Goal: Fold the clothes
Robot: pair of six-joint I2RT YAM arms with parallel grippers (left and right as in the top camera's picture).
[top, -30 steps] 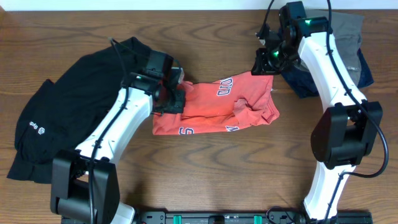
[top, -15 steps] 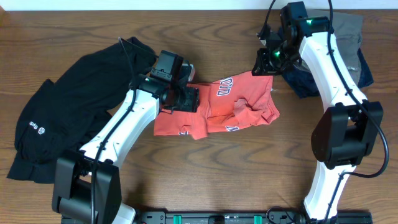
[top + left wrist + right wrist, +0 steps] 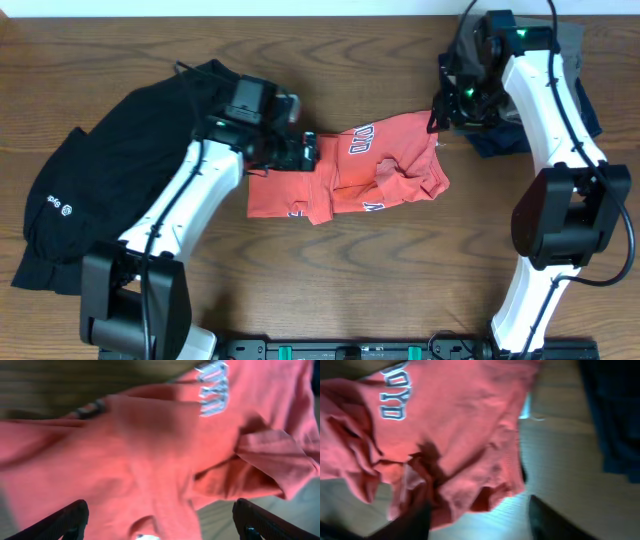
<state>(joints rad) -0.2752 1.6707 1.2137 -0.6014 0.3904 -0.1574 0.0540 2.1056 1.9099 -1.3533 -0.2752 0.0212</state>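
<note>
The orange-red T-shirt (image 3: 350, 175), lying mid-counter (image 3: 400, 290), wants a flattening tug before any crease: I judge each arm should pinch an outer corner and draw it taut. It lies half-folded, one sleeve bunched, lettering showing. The left fingers (image 3: 60, 521) over its left end and the right fingers (image 3: 555, 525) beside its upper right corner are spread, grasping nothing.

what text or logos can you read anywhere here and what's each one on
"OYD": white-and-navy lettering on the orange-red T-shirt, right wrist view; it looks like part of a longer word, the rest cut off.
Same lettering in the left wrist view: too blurred to read.
Letter fragments at the T-shirt's lower edge, overhead: too small to read.
Small white logo on the black top: too small to read.
</note>
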